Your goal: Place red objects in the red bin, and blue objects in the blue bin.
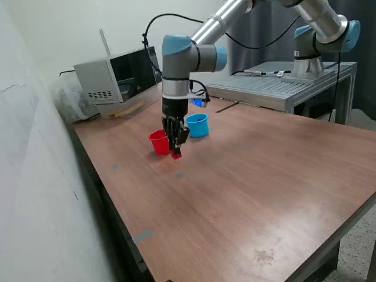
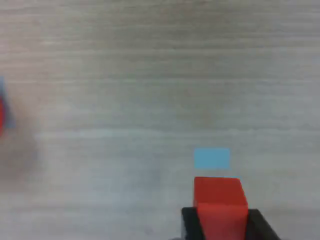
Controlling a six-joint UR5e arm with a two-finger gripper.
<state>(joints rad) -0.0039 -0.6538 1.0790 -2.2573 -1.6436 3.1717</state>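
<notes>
Red and solid, a small cube (image 2: 220,202) sits clamped between the jaws of the two-finger gripper (image 1: 175,151) just beside the round red plastic cup (image 1: 158,141), so I judge this delivery unfinished, the light-blue plastic cup (image 1: 197,124) close behind.

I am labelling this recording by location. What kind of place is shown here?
Probably a robotics lab or workshop. A wooden table carries the red cup and blue cup, a microwave stands at the back, and a metal bench holds the arm's base.
</notes>
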